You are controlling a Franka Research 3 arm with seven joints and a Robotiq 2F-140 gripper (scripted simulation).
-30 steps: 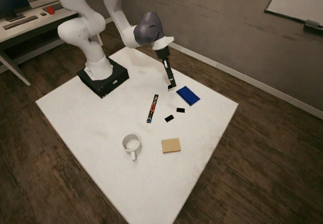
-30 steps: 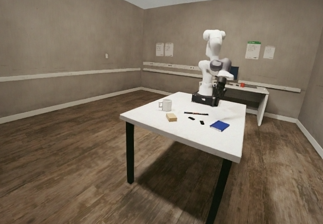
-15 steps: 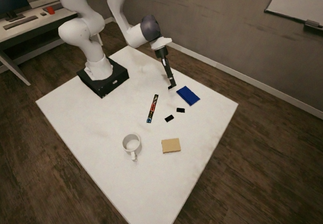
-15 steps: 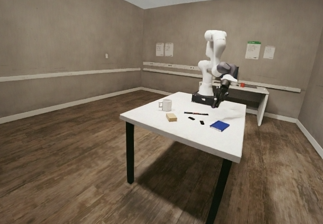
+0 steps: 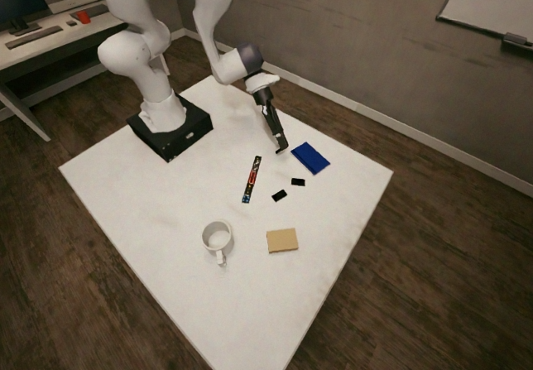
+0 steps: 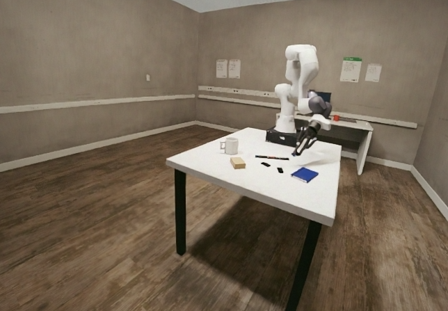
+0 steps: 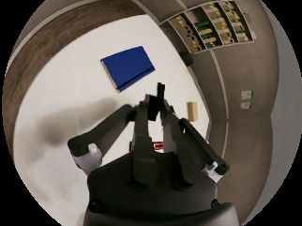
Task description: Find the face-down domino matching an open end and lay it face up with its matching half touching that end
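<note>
— How does the gripper (image 5: 281, 146) stand, and does it have something?

— The fingers are almost together, clamped on a small dark domino (image 7: 159, 90); in the wrist view it sticks out past the fingertips, thin and on its edge; I cannot tell which face it shows. The gripper hangs tilted above the table (image 5: 133, 209), on the side of the edge along the wall, between the blue book (image 5: 309, 157) and the upper end of the line of dominoes (image 5: 252, 179); it touches neither of them.

— And the line, which way does it go?

— It lies flat near the middle; its long axis runs obliquely to the edges, one end toward the edge along the wall, the other end toward the white mug (image 5: 217, 236). Two black face-down dominoes (image 5: 279, 195) (image 5: 298, 181) lie near its lower half, on the book's side, apart from it and from each other.
</note>
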